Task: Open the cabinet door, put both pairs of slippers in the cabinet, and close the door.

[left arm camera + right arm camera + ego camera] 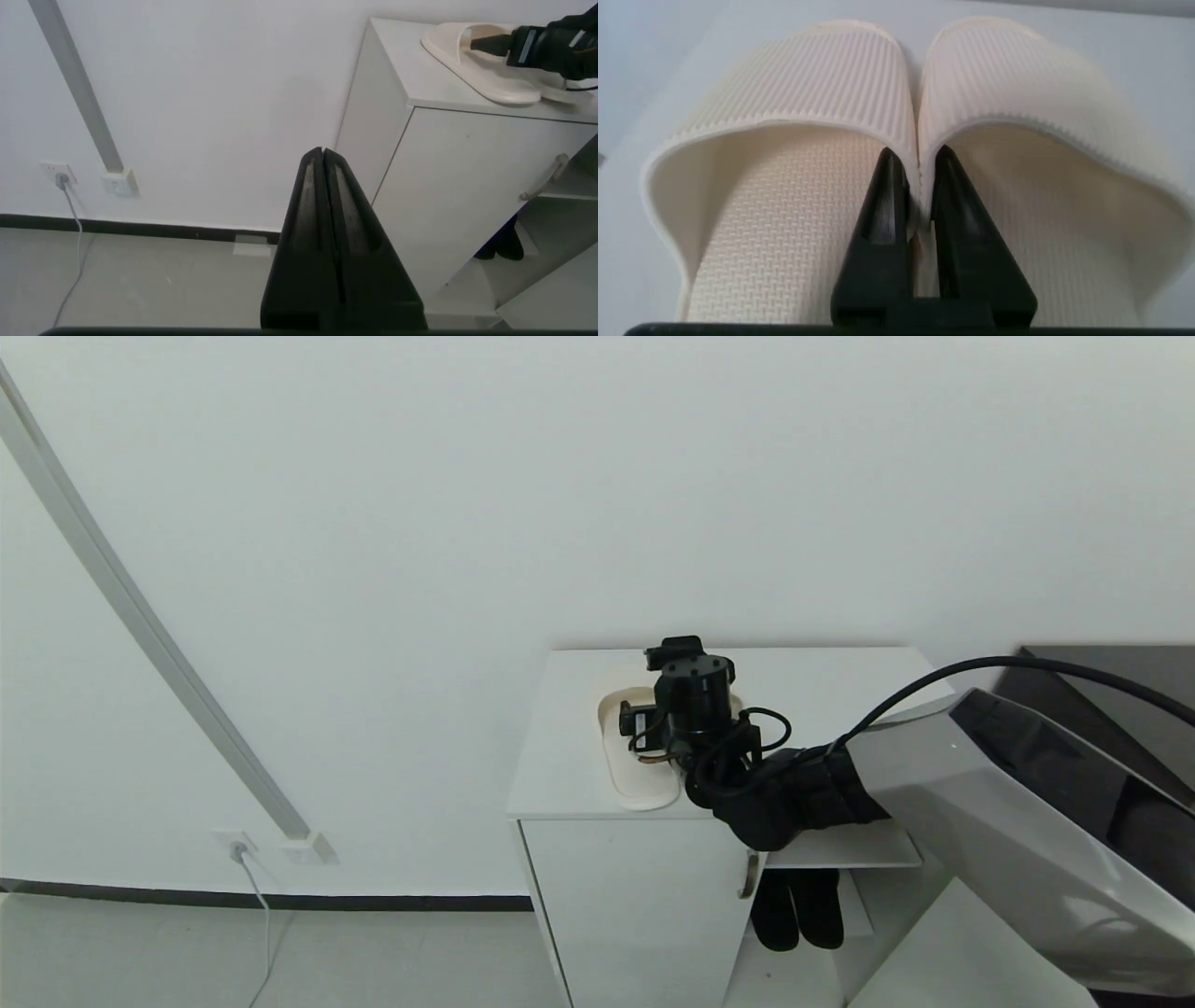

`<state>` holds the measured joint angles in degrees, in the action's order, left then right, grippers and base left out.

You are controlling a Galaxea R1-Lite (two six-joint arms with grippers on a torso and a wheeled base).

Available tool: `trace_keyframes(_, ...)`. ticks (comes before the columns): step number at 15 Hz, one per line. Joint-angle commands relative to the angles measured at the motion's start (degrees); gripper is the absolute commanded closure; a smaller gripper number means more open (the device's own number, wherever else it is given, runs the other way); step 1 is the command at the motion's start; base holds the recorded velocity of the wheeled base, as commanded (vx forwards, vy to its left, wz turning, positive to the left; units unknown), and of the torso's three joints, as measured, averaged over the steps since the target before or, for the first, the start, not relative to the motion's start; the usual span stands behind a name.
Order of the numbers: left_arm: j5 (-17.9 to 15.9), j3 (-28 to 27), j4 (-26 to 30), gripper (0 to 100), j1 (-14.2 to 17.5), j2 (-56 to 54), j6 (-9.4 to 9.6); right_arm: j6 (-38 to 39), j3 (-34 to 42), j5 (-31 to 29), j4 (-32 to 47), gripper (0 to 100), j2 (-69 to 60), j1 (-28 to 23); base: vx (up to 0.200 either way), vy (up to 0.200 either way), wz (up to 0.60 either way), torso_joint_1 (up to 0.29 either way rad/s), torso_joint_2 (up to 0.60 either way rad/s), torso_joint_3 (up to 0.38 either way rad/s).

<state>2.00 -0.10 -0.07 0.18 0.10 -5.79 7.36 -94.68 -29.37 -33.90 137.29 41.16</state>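
Note:
A pair of cream slippers (639,789) (486,70) (785,187) lies side by side on top of the white cabinet (840,681) (448,159). My right gripper (653,747) (920,187) sits over them, open around their two touching inner edges, with one finger inside each slipper. The cabinet's right half stands open, and a pair of black slippers (798,910) (509,245) rests on a lower shelf inside. The left door (635,915) is closed, with its handle (750,877) (547,177) at the edge. My left gripper (322,187) hangs shut and empty to the cabinet's left, above the floor.
A grey conduit (140,616) (79,89) runs slanting down the wall to a socket with a cable (238,845) (58,175). A dark surface (1102,681) lies to the right of the cabinet. Bare floor spreads left of the cabinet.

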Motion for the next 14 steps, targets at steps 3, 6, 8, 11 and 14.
trace_keyframes(3,0.02,0.01,-0.01,100,-0.01,-0.01,-0.01,0.02,-0.76,0.01,0.24,100,0.79,0.07,0.0,0.0,0.0,0.0,0.0,0.0)
trace_keyframes(6,0.11,0.01,-0.01,100,-0.01,-0.01,-0.1,-0.07,-0.85,0.01,0.33,100,0.7,0.07,0.0,0.0,0.0,0.0,0.0,0.0)
trace_keyframes(8,0.11,0.01,-0.01,100,-0.01,-0.01,-0.1,0.02,-0.76,0.01,0.06,100,-0.09,0.15,0.0,0.0,0.0,0.0,0.0,0.0)
trace_keyframes(11,0.11,0.01,-0.01,100,-0.01,-0.01,-0.1,-0.07,4.24,2.47,0.24,100,-7.48,0.68,0.0,0.0,0.0,0.0,0.0,0.0)
trace_keyframes(14,0.11,0.01,-0.01,100,-0.01,-0.01,-0.1,-0.77,15.23,5.29,-0.11,100,-16.27,0.86,0.0,0.0,0.0,0.0,0.0,0.0)
